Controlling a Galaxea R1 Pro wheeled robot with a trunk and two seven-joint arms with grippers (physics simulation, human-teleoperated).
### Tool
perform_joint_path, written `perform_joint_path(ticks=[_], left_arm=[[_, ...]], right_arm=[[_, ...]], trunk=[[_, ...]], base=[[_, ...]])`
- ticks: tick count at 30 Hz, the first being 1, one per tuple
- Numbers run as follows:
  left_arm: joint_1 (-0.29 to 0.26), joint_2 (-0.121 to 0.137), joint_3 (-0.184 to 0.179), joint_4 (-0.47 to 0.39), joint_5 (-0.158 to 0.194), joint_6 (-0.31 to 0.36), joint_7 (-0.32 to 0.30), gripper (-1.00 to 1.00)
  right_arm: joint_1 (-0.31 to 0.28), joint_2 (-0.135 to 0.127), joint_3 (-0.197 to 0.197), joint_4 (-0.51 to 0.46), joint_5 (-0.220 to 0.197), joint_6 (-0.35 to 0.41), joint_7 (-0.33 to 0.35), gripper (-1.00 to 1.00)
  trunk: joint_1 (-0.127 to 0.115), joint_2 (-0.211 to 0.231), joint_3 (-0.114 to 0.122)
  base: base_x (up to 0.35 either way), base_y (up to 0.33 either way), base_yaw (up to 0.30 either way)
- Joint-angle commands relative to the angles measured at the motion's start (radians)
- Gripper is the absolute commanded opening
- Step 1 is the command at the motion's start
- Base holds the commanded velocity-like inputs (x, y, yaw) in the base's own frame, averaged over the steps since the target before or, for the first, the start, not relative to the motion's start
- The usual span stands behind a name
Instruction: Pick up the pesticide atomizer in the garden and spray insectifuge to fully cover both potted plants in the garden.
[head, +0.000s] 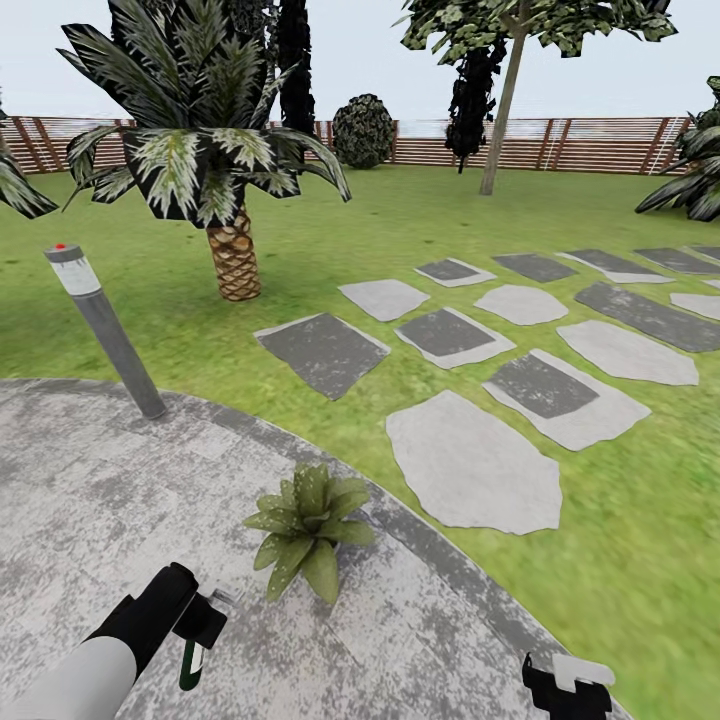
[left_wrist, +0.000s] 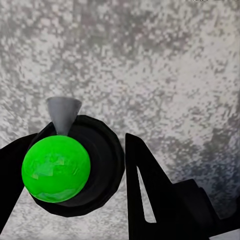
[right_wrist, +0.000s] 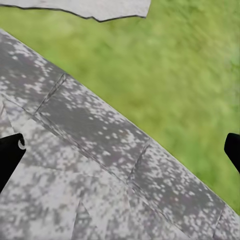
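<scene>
While the head camera looked down over the round grey paved patch (head: 90, 520), the left gripper (head: 200, 625) sat low at the bottom left of the frame, its black fingers closed around the slim dark green pesticide atomizer (head: 190, 665), which hung down from the grip with a white strip on its side. Up close in the left wrist view, the left gripper (left_wrist: 107, 175) had that bottle pinched between its black fingers (left_wrist: 145, 185): a bright green rounded body (left_wrist: 56, 169) in a black collar, with a small grey cone nozzle (left_wrist: 63, 114) poking out over speckled grey paving.

Down at the bottom right corner, the right gripper (head: 568, 685) showed black and white at the frame edge. In the right wrist view its two black fingertips (right_wrist: 10, 155) stood far apart at opposite edges of the picture, wide open and holding nothing, over the curved paving edge and green lawn (right_wrist: 190, 75).

Just beyond the left gripper, a small rosette of pointed green leaves (head: 308, 528) sat on the paved patch near its rim; its pot was hidden under the leaves. Further up at the left, a tilted grey post with a white band and red top (head: 103, 325) stood at the patch's edge. Flat grey stepping stones (head: 470, 470) ran across the grass toward the right. Behind them stood a palm with dark white-streaked fronds (head: 215, 150), then trees and the brown slatted wooden fence (head: 600, 145) along the back.
</scene>
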Motion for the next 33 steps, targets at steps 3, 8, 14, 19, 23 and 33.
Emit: perform_joint_path(ticks=[3,8,14,19,23,33], left_arm=[[-0.001,0.001,0.001,-0.002,-0.007,0.004,-0.008,-1.0],[0.0,-0.005,-0.002,-0.002,-0.003,0.04,-0.009,-1.0],[-0.017,-0.009,-0.012,-0.007,-0.011,0.167,-0.072,-1.0],[-0.056,0.002,-0.015,-0.008,-0.014,0.218,-0.173,-1.0],[-0.083,-0.004,-0.078,-0.006,-0.013,0.222,-0.233,-1.0],[-0.112,0.038,-0.246,-0.002,-0.095,0.25,-0.422,-1.0]], right_arm=[[-0.001,0.0,-0.006,0.003,0.011,-0.003,-0.004,1.0],[-0.001,0.0,-0.006,0.012,0.011,-0.002,-0.004,1.0],[-0.001,0.0,-0.006,0.015,0.009,-0.002,-0.004,1.0],[-0.001,-0.001,-0.006,0.014,0.013,-0.002,0.001,1.0],[-0.001,-0.008,-0.005,0.013,0.019,-0.002,0.002,1.0],[-0.001,-0.01,-0.003,0.013,0.022,-0.002,0.004,1.0]], trunk=[[0.0,0.0,-0.001],[0.0,0.0,-0.001],[0.0,0.0,-0.001],[0.0,0.0,-0.001],[0.0,0.0,-0.001],[0.0,0.0,-0.001]], base=[[0.0,0.0,0.0],[0.0,0.0,0.014],[0.059,0.0,0.209],[0.016,0.0,0.101],[0.001,0.0,0.007],[0.087,-0.029,0.0]])
